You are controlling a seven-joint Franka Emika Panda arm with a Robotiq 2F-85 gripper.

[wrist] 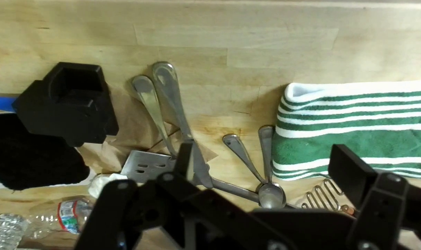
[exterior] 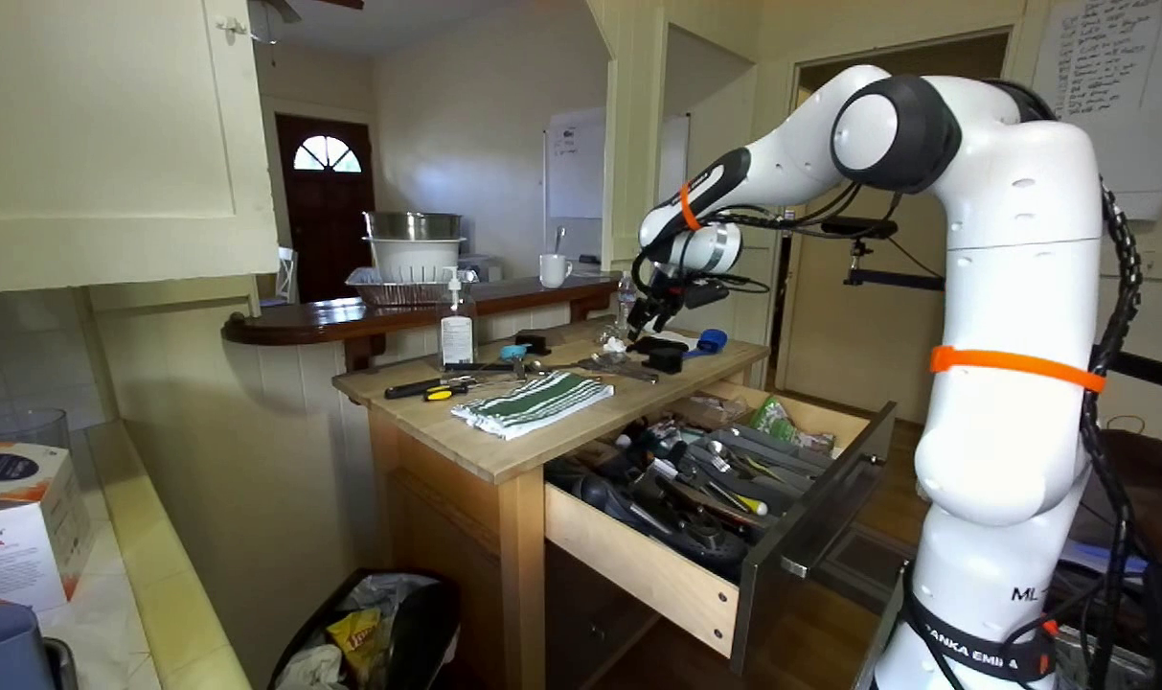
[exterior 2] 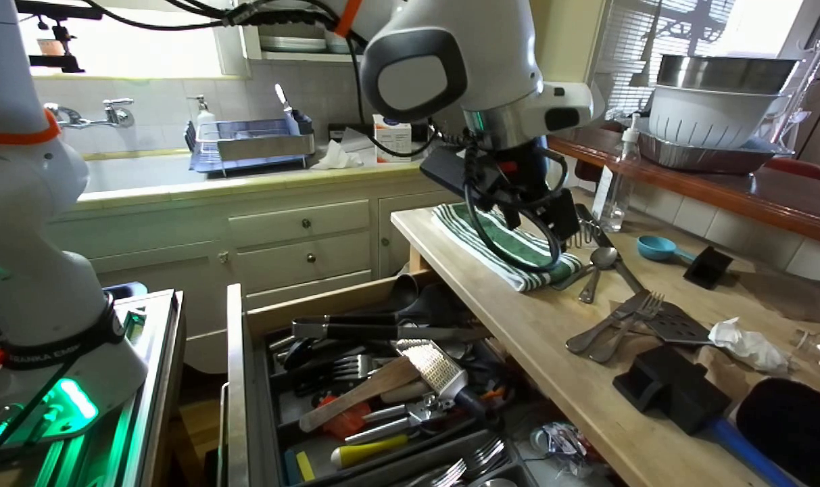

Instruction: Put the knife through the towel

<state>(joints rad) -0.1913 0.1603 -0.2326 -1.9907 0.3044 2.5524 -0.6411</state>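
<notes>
Gripper [wrist: 266, 162] was held above the tabletop [wrist: 210, 34], jaws were spread wide, striped towel [wrist: 363, 139] was laid folded, knife [wrist: 183, 121] was seen beside a fork [wrist: 154, 111], apart from towel.

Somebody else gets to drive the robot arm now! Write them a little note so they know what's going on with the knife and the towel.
Gripper: open, holding nothing, above the wooden tabletop.
Knife: lying on the tabletop side of things, not held, its handle next to that of a fork.
Towel: green-and-white striped, folded, on the tabletop, right of the knife in the wrist view.
Done: nothing that shows; the knife is not in the towel yet.
Left: probably grasp the knife without catching the fork, then put it through the towel, perhaps through its fold.
</notes>
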